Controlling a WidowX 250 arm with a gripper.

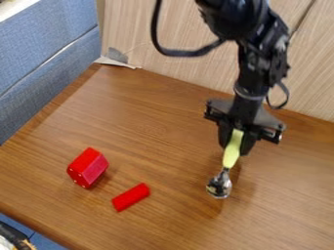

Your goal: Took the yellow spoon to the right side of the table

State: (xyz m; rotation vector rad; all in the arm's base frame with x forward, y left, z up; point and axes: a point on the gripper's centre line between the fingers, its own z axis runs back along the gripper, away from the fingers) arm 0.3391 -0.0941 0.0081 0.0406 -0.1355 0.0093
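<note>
The black gripper (236, 141) hangs over the right half of the brown table (156, 132), shut on the upper part of the spoon's yellow handle. The yellow spoon (231, 152) points downward from between the fingers, tilted slightly, with its shiny metal bowl lowest. Whether the bowl touches the tabletop, I cannot tell. The top end of the handle lies between the fingertips.
A red faceted block (88, 167) stands on the left part of the table, and a small red bar (130, 197) lies to its right and nearer the front. A wood-grain panel (170, 44) rises behind the table; a blue padded partition (46, 58) borders its left.
</note>
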